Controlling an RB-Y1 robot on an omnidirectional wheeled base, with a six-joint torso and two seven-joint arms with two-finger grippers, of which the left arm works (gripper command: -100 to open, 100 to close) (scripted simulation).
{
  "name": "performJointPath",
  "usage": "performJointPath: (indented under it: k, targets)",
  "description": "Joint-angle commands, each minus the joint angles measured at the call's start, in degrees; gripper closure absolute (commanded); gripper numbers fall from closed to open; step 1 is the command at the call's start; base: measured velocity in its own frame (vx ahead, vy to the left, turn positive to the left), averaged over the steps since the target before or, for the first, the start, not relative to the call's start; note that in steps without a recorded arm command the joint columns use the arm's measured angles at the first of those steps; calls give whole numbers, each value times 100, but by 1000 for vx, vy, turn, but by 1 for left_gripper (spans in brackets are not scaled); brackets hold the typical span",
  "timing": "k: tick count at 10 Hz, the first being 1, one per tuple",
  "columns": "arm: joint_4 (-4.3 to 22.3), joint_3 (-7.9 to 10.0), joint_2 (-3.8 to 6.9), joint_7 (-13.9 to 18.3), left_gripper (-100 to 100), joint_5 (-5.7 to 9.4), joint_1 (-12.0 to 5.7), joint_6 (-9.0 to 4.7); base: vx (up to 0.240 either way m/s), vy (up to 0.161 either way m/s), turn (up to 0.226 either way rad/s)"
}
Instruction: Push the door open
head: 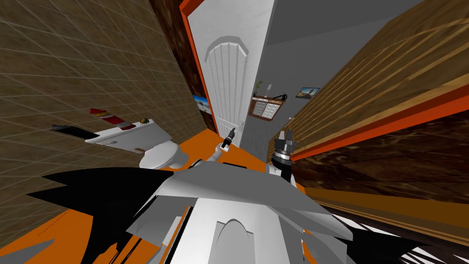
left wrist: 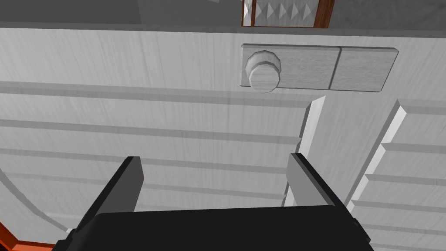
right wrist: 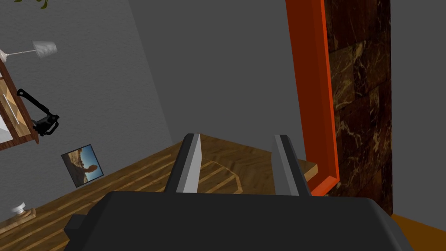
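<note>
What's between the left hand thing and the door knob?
Only the door's ribbed white face separates the left end effector and knob, seen in the left wrist view.

The light is flat and even. In the head view the white door is the brightest surface, and the grey wall right of it is dim. The wide lens splays the tiled wall at left and the plank surface at right toward the corners. Jagged black areas cut the lower corners. Edges are sharp; soft shading lines the door's ridges in the left wrist view.
</note>
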Motion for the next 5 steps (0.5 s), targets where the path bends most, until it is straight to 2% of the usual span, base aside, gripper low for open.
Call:
performJointPath:
  k: [1, 5]
  targets:
    - [285, -29, -41, 17, -100, -6, -178, 30, 73, 44, -20]
    - [934, -94, -144, 56, -100, -17, -575, 57, 84, 63, -22]
